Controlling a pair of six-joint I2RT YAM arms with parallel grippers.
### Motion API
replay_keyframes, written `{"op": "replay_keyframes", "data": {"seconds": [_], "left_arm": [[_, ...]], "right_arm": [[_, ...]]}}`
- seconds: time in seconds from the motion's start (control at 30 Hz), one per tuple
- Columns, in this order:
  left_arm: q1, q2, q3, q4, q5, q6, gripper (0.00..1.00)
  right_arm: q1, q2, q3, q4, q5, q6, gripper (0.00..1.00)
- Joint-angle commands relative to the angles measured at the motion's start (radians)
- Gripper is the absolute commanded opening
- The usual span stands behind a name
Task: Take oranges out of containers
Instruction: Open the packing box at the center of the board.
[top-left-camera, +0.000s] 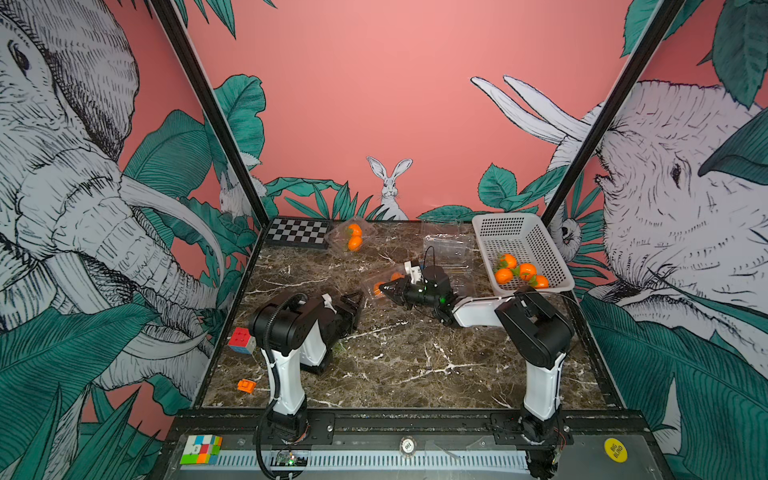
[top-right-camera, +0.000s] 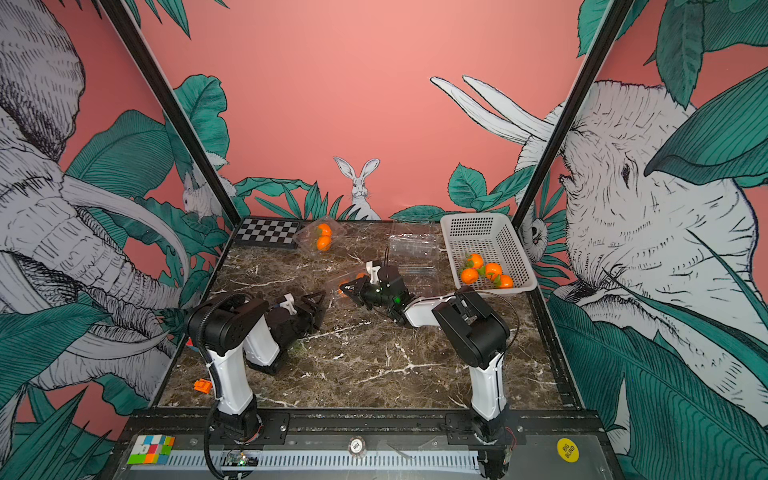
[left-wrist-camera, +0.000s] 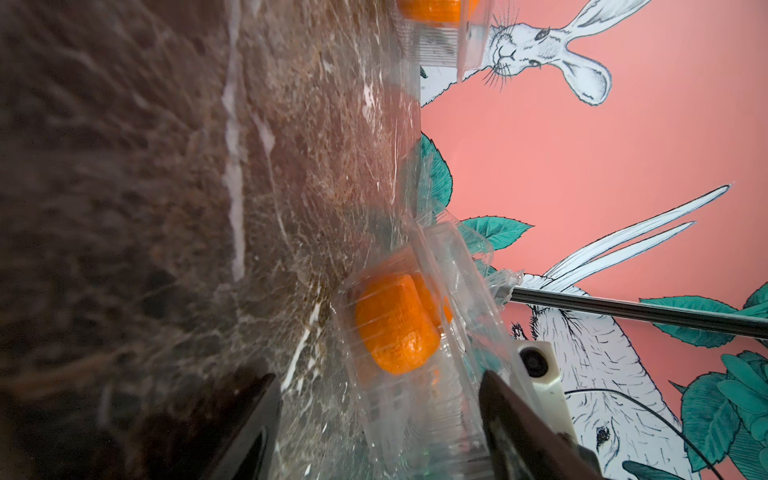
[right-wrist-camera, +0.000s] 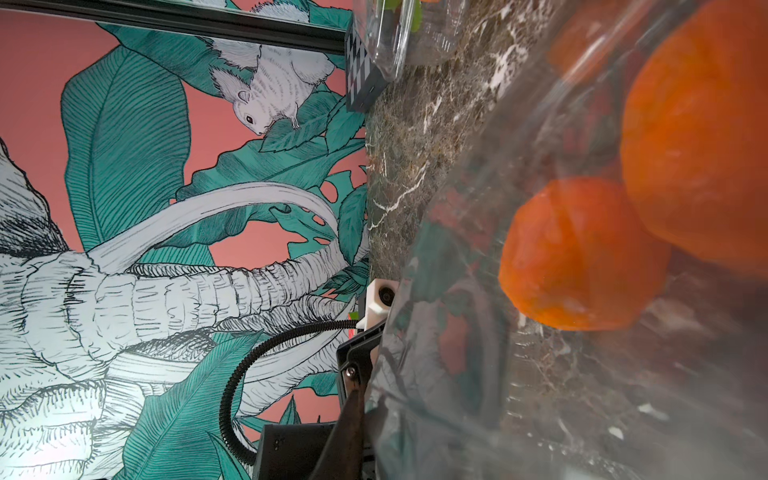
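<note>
Left wrist view: left gripper had jaws apart, straddling the mid-table container, two oranges inside. Right gripper was at its opposite side; grip unclear. Best bet was left bracing, right prying slowly; thin plastic would likely flex and skid.
</note>
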Motion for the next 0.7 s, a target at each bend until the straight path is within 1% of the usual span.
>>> {"op": "replay_keyframes", "data": {"seconds": [0.0, 0.67], "left_arm": [[-0.007, 0.052, -0.026, -0.146, -0.008, 0.013, 0.77], [-0.007, 0.083, -0.014, -0.147, 0.009, -0.004, 0.76]], "right_arm": [[0.008, 0.015, -0.002, 0.046, 0.007, -0.012, 0.17], [0.031, 0.037, 0.028, 0.051, 0.010, -0.011, 0.16]]}}
